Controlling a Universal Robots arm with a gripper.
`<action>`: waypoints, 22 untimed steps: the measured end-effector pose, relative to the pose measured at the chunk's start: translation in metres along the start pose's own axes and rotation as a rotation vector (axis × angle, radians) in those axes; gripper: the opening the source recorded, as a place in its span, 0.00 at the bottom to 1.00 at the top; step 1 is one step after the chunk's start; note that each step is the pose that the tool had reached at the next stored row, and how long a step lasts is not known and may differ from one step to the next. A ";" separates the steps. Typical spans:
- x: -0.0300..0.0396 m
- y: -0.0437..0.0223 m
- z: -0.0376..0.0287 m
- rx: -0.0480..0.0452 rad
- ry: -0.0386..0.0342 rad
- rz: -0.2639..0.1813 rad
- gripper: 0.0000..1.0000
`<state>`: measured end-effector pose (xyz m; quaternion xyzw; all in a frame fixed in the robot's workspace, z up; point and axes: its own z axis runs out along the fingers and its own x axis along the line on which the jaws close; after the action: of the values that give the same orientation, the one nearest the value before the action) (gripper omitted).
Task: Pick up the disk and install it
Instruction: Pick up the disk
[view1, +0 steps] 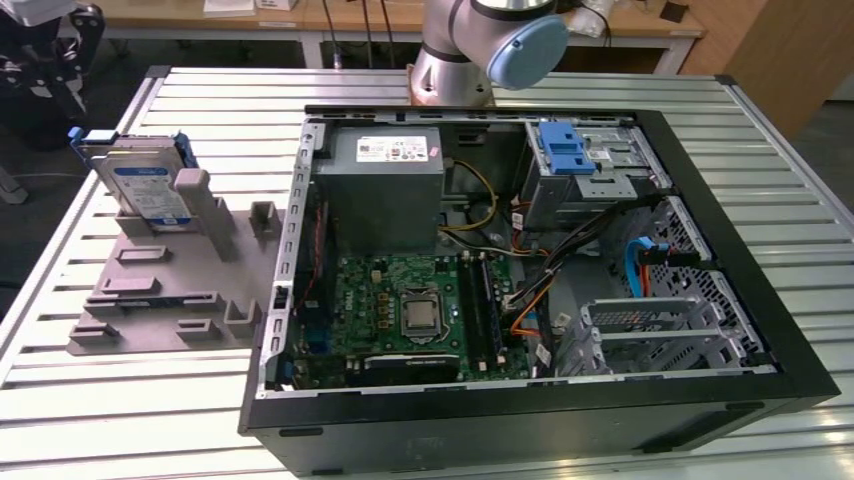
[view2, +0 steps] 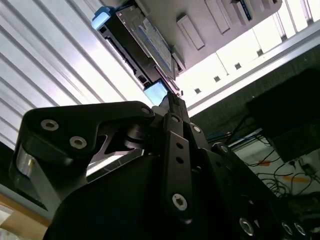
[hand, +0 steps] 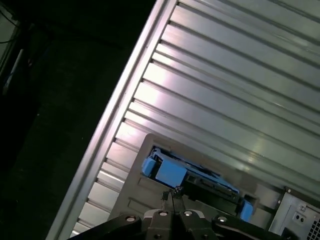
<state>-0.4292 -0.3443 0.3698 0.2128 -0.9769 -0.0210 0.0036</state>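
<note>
A slatted aluminium table (view1: 774, 200) carried everything, and wooden desks (view1: 267, 15) stood along the back of the room, with a dark floor below the table edge. On the exterior view's left lay a grey fixture plate (view1: 147, 300), and the disk (view1: 140, 185) stood upright on its edge at the plate's far end, its blue carrier around it and a grey post (view1: 191, 195) of the fixture against its labelled face. The open computer case (view1: 747, 390) lay just beside the plate, showing the power supply (view1: 387, 180), the motherboard (view1: 414, 310), the blue-latched drive cage (view1: 587, 165) and loose cables (view1: 627, 265). The arm's base (view1: 481, 50) rose behind the case. In both wrist views the gripper (hand: 172, 194) (view2: 172, 100) hung near the disk (hand: 170, 172) (view2: 145, 42), apart from it, with its tips pressed together and nothing between them
</note>
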 end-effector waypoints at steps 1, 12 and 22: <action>0.0000 0.0000 0.0000 0.0000 0.0007 -0.016 0.11; 0.0000 0.0000 0.0001 -0.0003 0.0069 -0.159 0.11; 0.0000 0.0000 0.0002 -0.0005 0.0112 -0.263 0.11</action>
<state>-0.4292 -0.3443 0.3696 0.3391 -0.9405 -0.0204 0.0063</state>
